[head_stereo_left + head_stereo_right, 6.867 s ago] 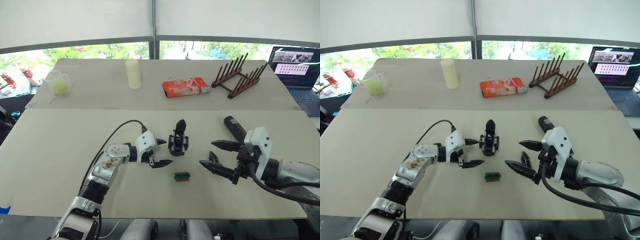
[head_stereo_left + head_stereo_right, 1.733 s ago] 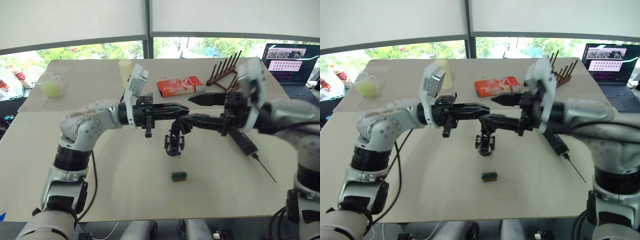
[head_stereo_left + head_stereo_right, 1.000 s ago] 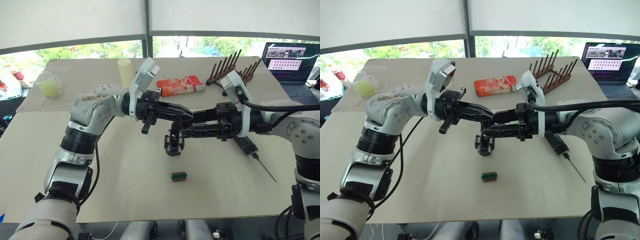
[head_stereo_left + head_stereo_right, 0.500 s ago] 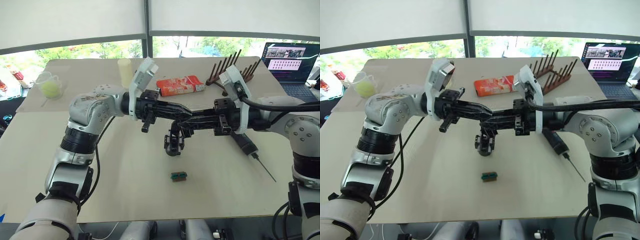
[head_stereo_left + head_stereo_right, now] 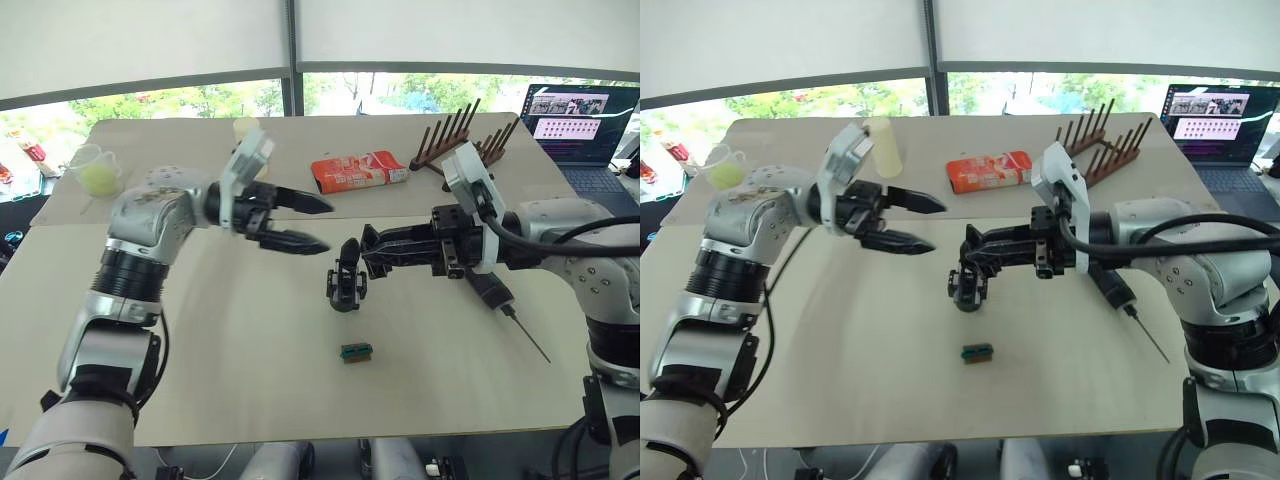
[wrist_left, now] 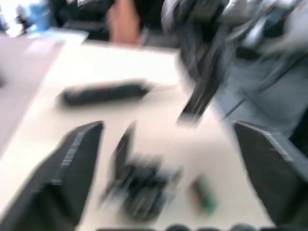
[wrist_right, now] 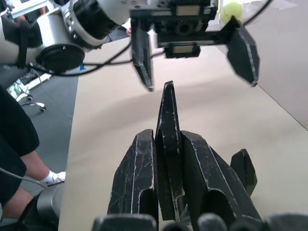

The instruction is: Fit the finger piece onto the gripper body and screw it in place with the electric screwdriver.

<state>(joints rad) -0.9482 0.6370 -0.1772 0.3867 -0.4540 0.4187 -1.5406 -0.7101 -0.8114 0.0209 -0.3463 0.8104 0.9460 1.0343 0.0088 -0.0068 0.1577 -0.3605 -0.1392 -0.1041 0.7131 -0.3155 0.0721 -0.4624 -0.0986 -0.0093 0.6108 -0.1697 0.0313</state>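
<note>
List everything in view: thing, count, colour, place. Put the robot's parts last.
gripper body: 1, black, standing mid-table
finger piece: 1, black, in the right gripper
electric screwdriver: 1, black, lying right of the gripper body
small block: 1, green and brown, near table edge
packet: 1, red, far table
rack: 1, brown, far right
cylinder: 1, cream, far table
cup: 1, clear, far left
laptop: 1, far right
left gripper: open, raised
right gripper: shut on the finger piece

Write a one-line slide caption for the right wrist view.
Right gripper shut on the finger piece, pointing it toward the open left gripper above the table.
</note>
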